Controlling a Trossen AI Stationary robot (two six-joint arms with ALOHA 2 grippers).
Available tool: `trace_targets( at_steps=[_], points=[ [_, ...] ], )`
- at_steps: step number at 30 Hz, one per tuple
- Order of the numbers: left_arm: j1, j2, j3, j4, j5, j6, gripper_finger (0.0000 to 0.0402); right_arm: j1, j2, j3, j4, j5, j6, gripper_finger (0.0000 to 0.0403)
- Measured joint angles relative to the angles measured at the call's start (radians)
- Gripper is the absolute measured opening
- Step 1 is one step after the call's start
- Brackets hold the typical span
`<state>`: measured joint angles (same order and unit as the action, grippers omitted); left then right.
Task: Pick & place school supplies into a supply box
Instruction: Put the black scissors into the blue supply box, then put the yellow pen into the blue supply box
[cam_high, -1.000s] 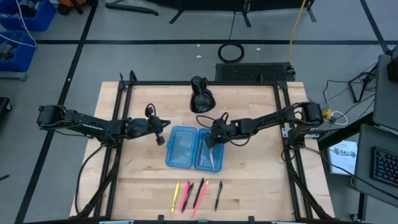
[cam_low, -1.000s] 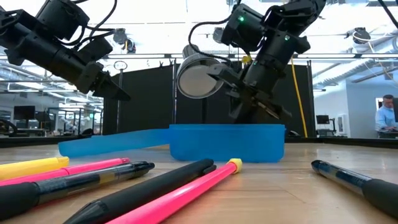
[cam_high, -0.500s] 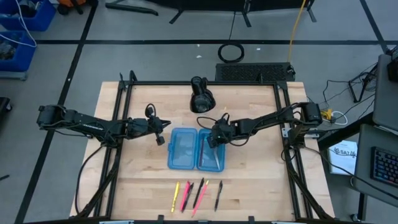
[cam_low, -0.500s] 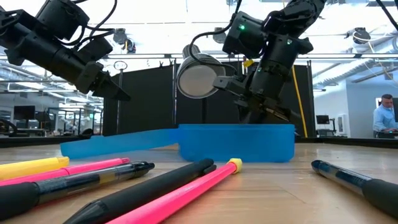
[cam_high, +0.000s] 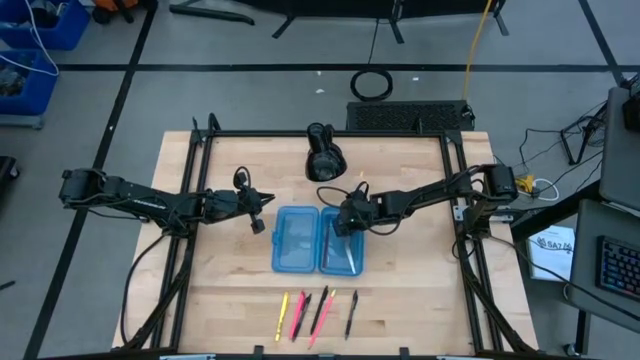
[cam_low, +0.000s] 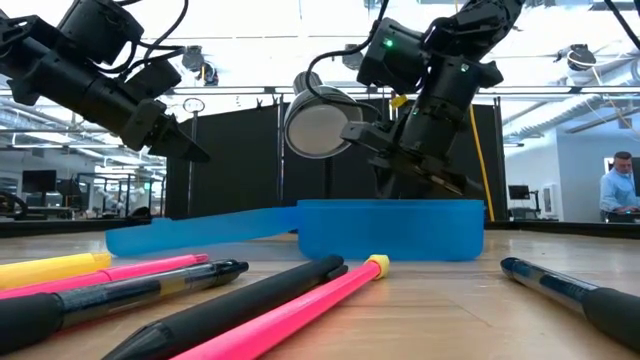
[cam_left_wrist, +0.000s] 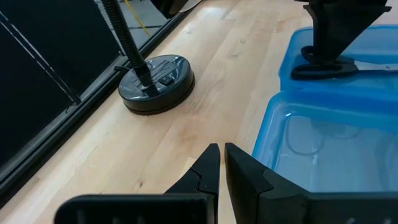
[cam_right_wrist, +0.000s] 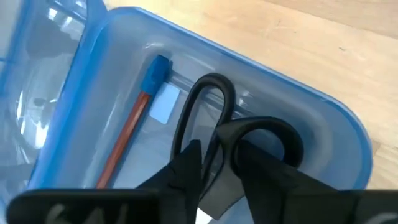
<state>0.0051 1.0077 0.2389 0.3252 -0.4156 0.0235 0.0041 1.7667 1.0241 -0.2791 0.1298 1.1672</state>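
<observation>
- While I watch from far away, the blue supply box lies wide open in the middle of the worktop, with both halves flat and side by side.
- My right claw is down inside the box, in the half that is on the right arm's side.
- It is at the black handles of the scissors, and one handle bar sits right in the middle of the claw.
- I cannot tell if this claw is squeezing the scissors or has let them go.
- The scissors are in that same half of the box, at its rounded end.
- A red pencil with a blue cap lies in that half too, just beside the scissors.
- My left claw is clenched tight and has nothing in it.
- It hangs just beside the other half of the box, on the left arm's side, above the bare wood.
- A round black lamp base sits on the worktop past the box's far end.
- More pens wait in a row near the box's front end: a yellow one, two pink ones, two black ones, and a dark one a bit apart.
</observation>
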Motion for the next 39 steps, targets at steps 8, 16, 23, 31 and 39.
trace_targets(
  at_steps=[8,16,23,31,39],
  points=[
    [0.000,0.000,0.000,-0.001,0.000,0.000,0.0031,-0.003,-0.075,0.000,0.075,0.001,-0.026,0.0116],
    [0.000,0.000,-0.001,-0.015,0.015,0.003,0.0031,0.015,-0.256,0.000,0.148,-0.005,-0.387,0.0115],
    [0.000,0.000,-0.001,-0.082,0.018,0.029,0.0031,0.184,-0.434,-0.008,0.138,0.140,-0.870,0.0076],
    [-0.003,0.000,-0.001,-0.025,0.018,0.160,0.0031,0.354,-0.537,-0.043,0.156,0.392,-1.276,0.0007],
    [-0.010,0.000,-0.001,0.038,0.023,0.264,0.0031,0.405,-0.637,-0.349,0.497,0.313,-1.376,0.0001]
  ],
)
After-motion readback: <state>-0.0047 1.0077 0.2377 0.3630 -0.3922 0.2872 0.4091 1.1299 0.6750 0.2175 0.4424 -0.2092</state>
